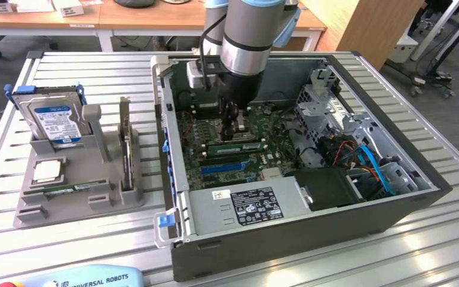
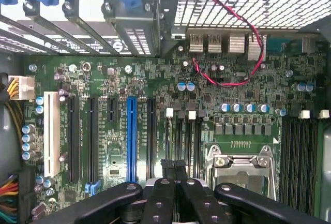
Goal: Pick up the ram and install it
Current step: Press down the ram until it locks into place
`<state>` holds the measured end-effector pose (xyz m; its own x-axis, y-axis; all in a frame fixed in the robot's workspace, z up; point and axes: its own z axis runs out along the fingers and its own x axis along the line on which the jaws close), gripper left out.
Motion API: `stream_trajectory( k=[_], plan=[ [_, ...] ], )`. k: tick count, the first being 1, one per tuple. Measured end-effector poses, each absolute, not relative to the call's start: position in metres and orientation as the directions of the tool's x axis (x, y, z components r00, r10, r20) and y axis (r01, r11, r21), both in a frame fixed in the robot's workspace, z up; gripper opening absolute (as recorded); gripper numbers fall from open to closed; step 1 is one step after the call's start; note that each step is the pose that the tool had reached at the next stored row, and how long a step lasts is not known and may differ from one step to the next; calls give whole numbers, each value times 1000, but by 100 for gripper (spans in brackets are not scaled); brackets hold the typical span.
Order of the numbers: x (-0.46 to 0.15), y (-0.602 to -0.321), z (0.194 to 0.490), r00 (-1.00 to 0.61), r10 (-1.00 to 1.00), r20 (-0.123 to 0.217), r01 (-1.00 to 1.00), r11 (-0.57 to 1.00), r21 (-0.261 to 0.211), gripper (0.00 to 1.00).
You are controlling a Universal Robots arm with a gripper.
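Observation:
The arm reaches down into an open computer case [image 1: 183, 173]. My gripper [image 1: 229, 133] is low over the green motherboard [image 1: 274, 156]. In the wrist view its black fingertips [image 2: 173, 168] are pressed together, shut, with nothing visible between them. They hang over the black memory slots [image 2: 183, 138] next to the processor socket [image 2: 243, 164]. In the exterior view a long thin green stick, the ram [image 1: 233, 146], lies along the slots just below the gripper's tip. I cannot tell whether the gripper touches it.
A blue slot [image 2: 131, 136] and black card slots lie beside the memory slots. The case also holds a labelled power supply [image 1: 245, 206] and drive cages with cables [image 1: 349, 149]. On the exterior view's left, a grey holder [image 1: 94, 197] carries a blue-labelled hard drive [image 1: 54, 119].

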<state>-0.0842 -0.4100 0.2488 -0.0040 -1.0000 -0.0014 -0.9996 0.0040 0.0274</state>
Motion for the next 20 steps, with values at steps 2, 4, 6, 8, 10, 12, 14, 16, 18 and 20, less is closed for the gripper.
stream_trajectory(
  k=[2,4,6,8,10,12,14,16,18,20],
  plan=[
    [-84,-410,248,-4,-1000,-1,-1000,4,27,10],
    [-84,-410,239,-4,-1000,-1,-1000,4,27,10],
    [-84,-410,233,-4,-1000,-1,-1000,4,27,10],
    [-84,-410,232,-4,-1000,-1,-1000,4,27,10],
    [-84,-410,232,-4,-1000,-1,-1000,4,27,10],
    [-84,-410,231,-4,-1000,-2,-1000,4,27,10],
    [-84,-410,230,-4,-1000,-1,-1000,4,27,10],
    [-84,-410,229,-4,-1000,-1,-1000,4,27,10],
    [-84,-410,229,-4,-1000,-1,-1000,4,27,10],
    [-84,-410,229,-4,-1000,-1,-1000,4,27,10]
  ],
)
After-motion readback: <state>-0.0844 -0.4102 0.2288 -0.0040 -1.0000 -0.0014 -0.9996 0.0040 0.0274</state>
